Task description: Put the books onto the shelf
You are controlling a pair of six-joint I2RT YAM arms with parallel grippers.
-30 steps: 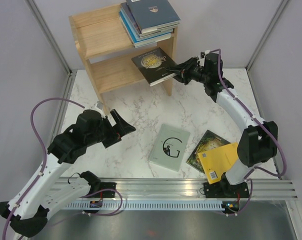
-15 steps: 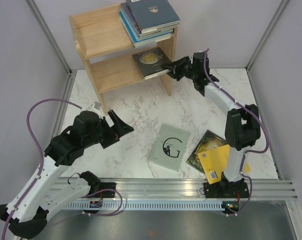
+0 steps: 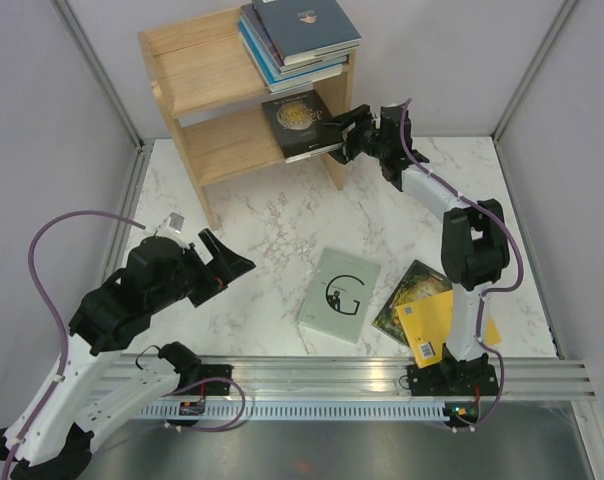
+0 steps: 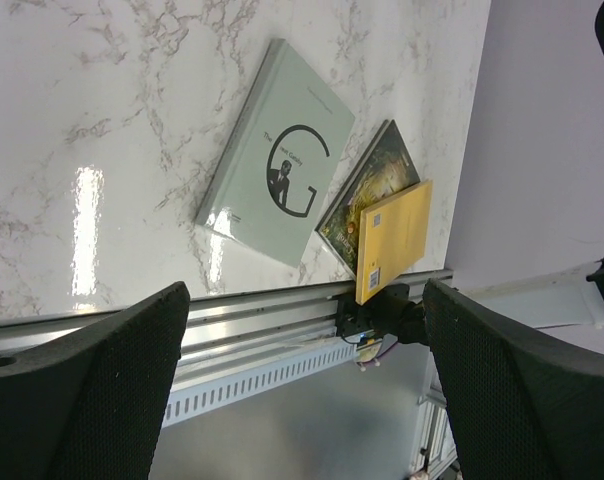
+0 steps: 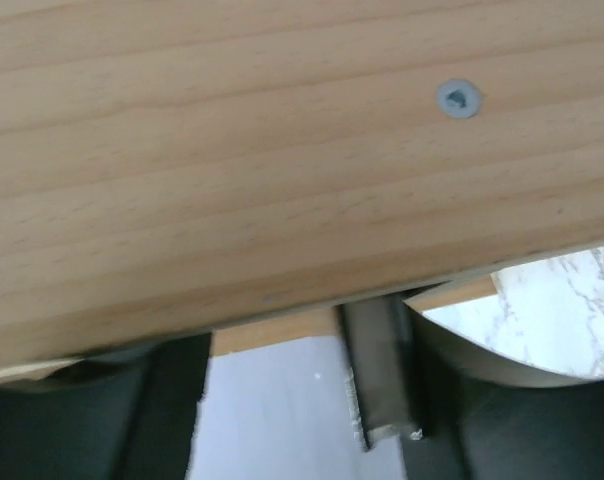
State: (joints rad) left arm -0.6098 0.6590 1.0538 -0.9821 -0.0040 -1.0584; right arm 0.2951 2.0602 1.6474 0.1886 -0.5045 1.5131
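My right tool (image 3: 340, 133), jaws parted, straddles the black book's (image 3: 297, 120) edge just ahead on the shelf (image 3: 207, 75); my left tool (image 3: 227, 255) gapes wide.

Yellow book (image 3: 429, 322), grey-veined white table (image 3: 282, 222)

The marble table (image 3: 272, 225) carried the shelf (image 3: 197, 80), a G book (image 3: 340, 295), and a yellow book (image 3: 437, 325) overlapping a dark one (image 3: 412, 288).

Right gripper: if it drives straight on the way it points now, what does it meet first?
Probably the black book on the lower tier of the shelf, just ahead of the right gripper; side panel is close, depth unclear.
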